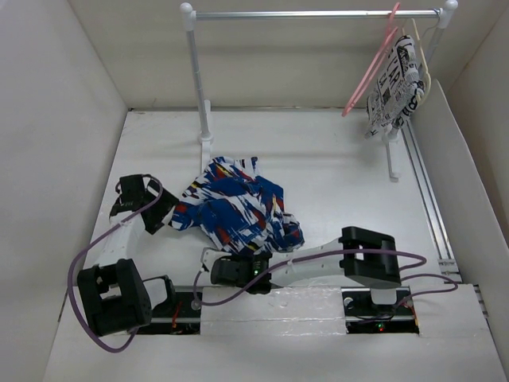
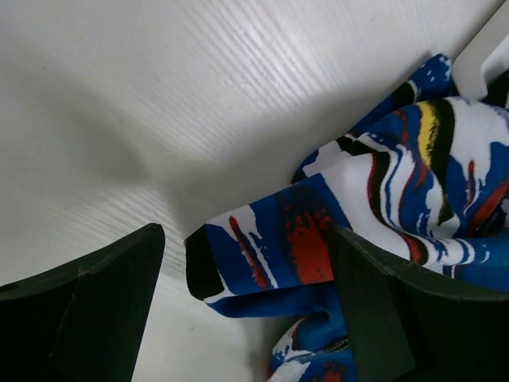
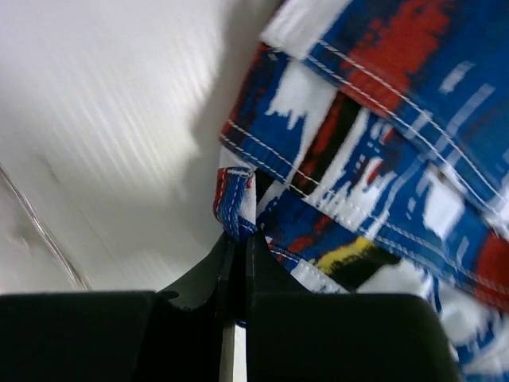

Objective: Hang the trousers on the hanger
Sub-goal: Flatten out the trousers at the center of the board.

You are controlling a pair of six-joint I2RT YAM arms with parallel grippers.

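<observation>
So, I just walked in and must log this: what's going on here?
The bright blue splash-patterned cloth trousers lie crumpled on the white table. The robot's right gripper is shut on a stitched edge at the heap's near side; the left gripper is open, its fingers either side of a cloth corner. The thin pink plastic hanger hangs bare on the rail at back right, beside a white printed garment.

Readable text: none.
White garment: black newspaper-like print, its letters too small to read; it hangs from the rail, well apart from the right claw.
</observation>
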